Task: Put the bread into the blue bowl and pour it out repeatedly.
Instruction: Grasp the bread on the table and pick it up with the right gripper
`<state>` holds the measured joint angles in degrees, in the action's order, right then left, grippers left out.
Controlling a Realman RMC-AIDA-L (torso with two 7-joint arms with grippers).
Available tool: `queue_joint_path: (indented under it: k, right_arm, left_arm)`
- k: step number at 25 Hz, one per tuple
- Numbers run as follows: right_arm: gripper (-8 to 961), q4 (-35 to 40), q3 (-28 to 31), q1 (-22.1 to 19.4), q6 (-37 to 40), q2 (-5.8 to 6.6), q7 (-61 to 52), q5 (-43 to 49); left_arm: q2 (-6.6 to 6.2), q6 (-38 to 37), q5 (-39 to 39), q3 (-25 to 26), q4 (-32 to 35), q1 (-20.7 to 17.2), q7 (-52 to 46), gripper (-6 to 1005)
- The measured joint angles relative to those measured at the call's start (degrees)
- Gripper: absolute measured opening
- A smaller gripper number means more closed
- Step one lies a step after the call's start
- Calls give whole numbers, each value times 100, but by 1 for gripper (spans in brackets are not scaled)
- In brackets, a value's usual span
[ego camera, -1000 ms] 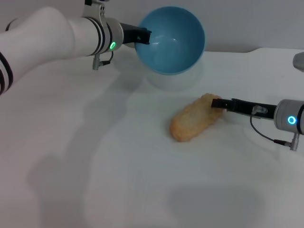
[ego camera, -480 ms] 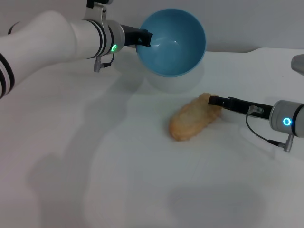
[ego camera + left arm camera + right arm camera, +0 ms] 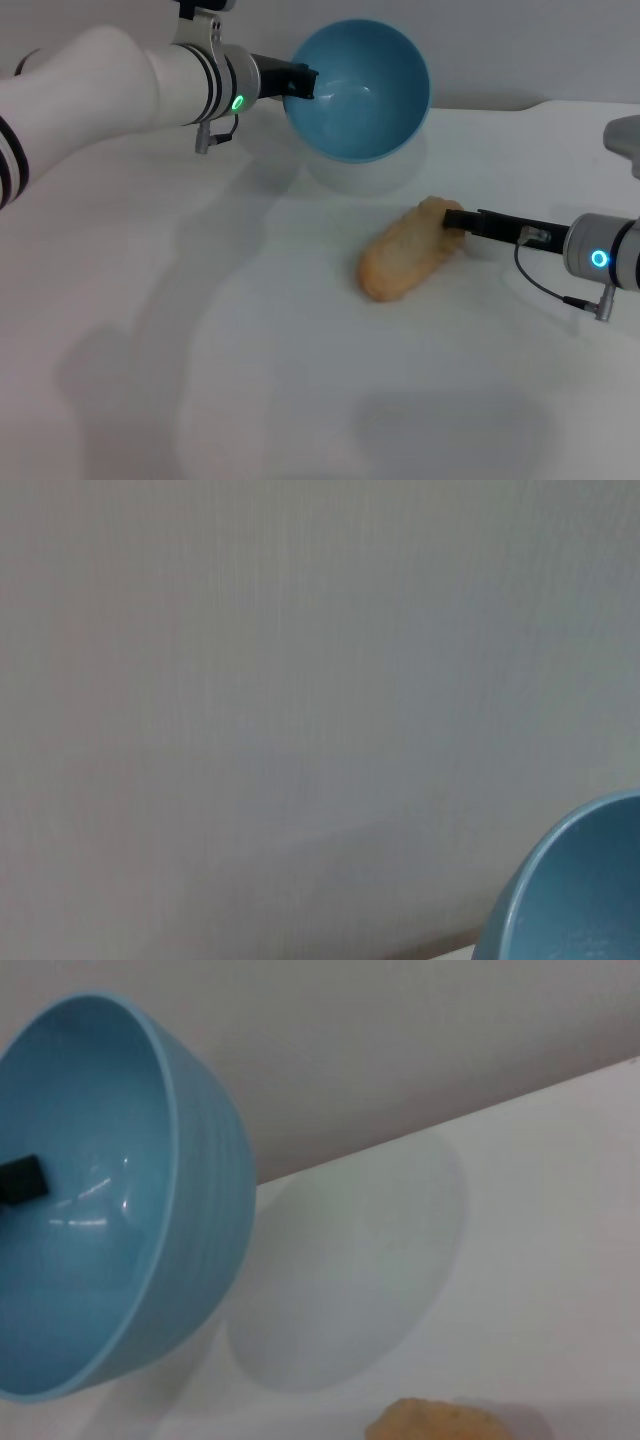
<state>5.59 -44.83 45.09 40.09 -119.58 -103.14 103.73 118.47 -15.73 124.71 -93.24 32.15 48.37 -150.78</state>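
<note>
Light-blue bowl (image 3: 358, 88), tilted, held off the white surface (image 3: 250, 380) by my left gripper (image 3: 303, 81), clamped on its rim. Bread (image 3: 408, 260) lies tan side up on the surface, below the bowl. Right gripper (image 3: 455, 219) touches its far end; I cannot tell its opening.

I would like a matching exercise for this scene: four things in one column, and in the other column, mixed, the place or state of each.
Things:
1. light-blue glossy round bowl
2. tan elongated toy bread
3. left gripper
4. right gripper

Places or states:
A. lying on the white table
B. at the far end of the loaf
C. held tilted above the table, empty
D. clamped on the bowl's rim

Pairs: 1-C, 2-A, 3-D, 4-B
</note>
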Motion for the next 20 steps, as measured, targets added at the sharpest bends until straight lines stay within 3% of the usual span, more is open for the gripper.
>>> queue_joint_path:
  k: [12,20]
  right_arm:
    - [306,149,34,-11,101,9,660,-15]
    - [-2,388,4,-127,270,54,689,-23]
  left_arm:
    - [-2,11,1,0,-9,31,23,-1]
    - [-18,-17,1,0,2,39,-2,-1]
